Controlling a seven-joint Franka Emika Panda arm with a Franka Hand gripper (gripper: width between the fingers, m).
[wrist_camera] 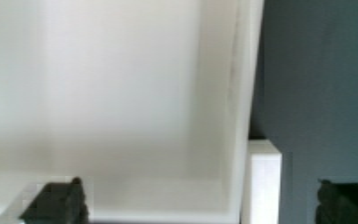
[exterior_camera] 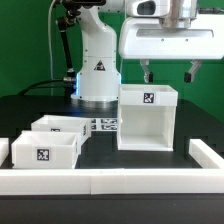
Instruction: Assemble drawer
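Note:
The tall white casing (exterior_camera: 148,118) stands on the black table at the exterior view's right, open on top, with a square tag on its front. My gripper (exterior_camera: 168,72) hangs just above its top rim, jaws wide apart and empty. In the wrist view the casing's inside wall (wrist_camera: 123,100) fills most of the picture, with its edge between my two dark fingertips (wrist_camera: 55,200). Two shallow white trays, one (exterior_camera: 58,127) behind the other (exterior_camera: 44,150), lie at the exterior view's left, each with a tag.
Low white border rails (exterior_camera: 110,180) run along the front and the right side (exterior_camera: 208,152). The marker board (exterior_camera: 104,125) lies flat between the trays and the casing. The robot's white base (exterior_camera: 97,70) stands behind.

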